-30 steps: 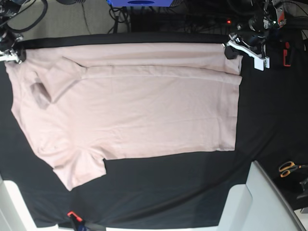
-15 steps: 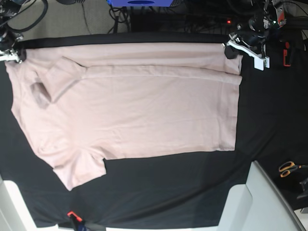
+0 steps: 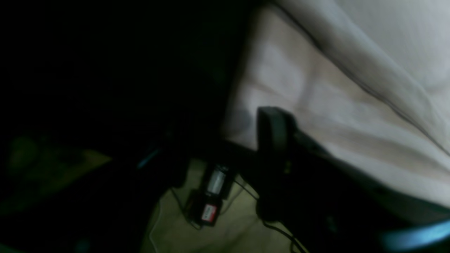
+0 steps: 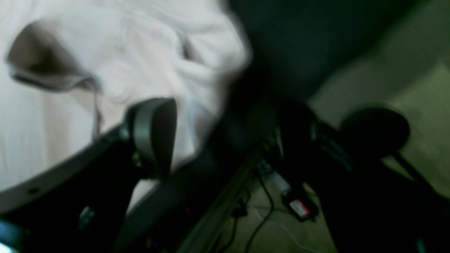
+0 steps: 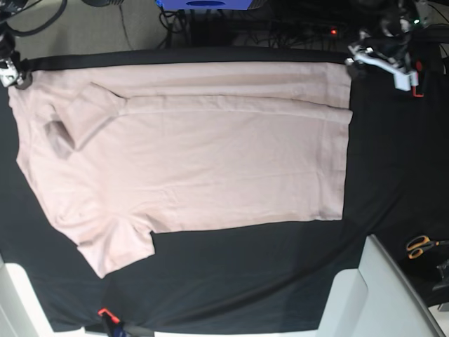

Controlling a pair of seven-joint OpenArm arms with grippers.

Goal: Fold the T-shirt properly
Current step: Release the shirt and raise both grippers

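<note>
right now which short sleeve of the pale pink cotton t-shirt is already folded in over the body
The sleeve by the neckline, at the top of the base view; the other sleeve sticks out flat onto the black cloth.

The left wrist view is dark and blurry. The pink T-shirt [image 3: 337, 102] fills the top right part. It has soft folds, and a long dark crease line runs slanting down across it. One black finger [image 3: 272, 131] of the left gripper [image 3: 253, 140] sticks up in front of the shirt's edge. I can only see that one finger, so I cannot tell how wide the gripper is. The left side is almost all black. Low down is a pale floor [image 3: 235, 228] with thin wires [image 3: 277, 228] and a small black box with a red and white label [image 3: 209, 211].
</note>
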